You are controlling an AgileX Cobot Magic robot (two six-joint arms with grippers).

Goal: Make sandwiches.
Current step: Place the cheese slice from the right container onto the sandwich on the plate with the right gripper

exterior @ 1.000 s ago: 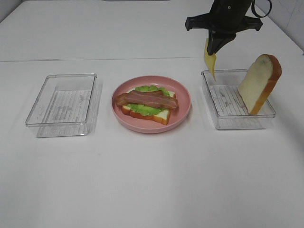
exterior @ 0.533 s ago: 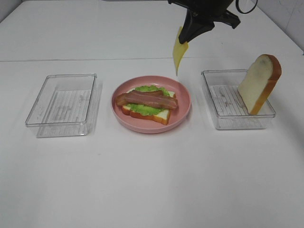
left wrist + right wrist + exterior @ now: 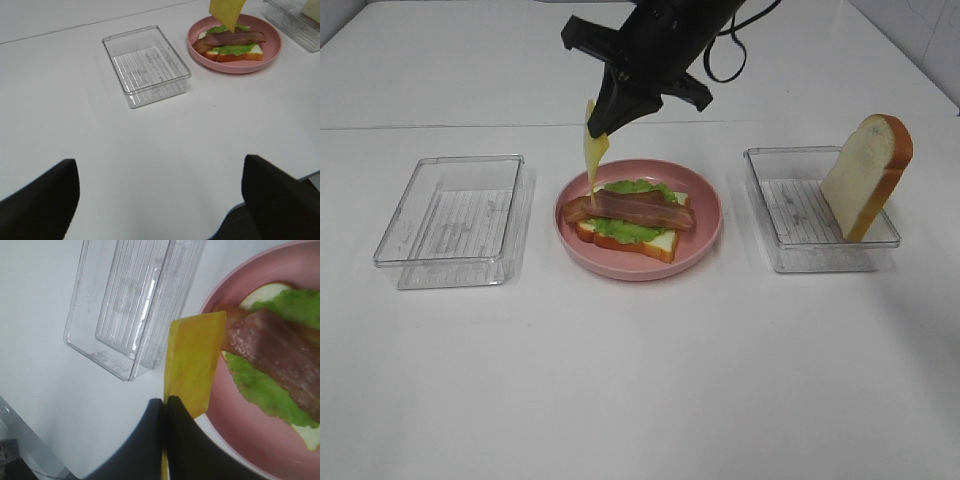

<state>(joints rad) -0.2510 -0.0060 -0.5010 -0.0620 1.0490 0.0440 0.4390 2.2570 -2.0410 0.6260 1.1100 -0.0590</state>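
- Sandwich (image 3: 630, 230) lies open-topped on the plate (image 3: 708, 215), awaiting a layer.
- Right gripper (image 3: 600, 122) jaws pinch the cheese slice (image 3: 591, 152), dangling at the plate's ten o'clock for draping.
- Left gripper (image 3: 160, 192) jaws spread, idle.

A round pink plate (image 3: 705, 222) sits mid-way across the white table (image 3: 640, 380). To its left, apart from it, lies a clear plastic tray (image 3: 460, 220) with a ribbed floor. To its right, also apart, lies a second clear tray (image 3: 790, 215) of the same kind. All three form one row, left to right.
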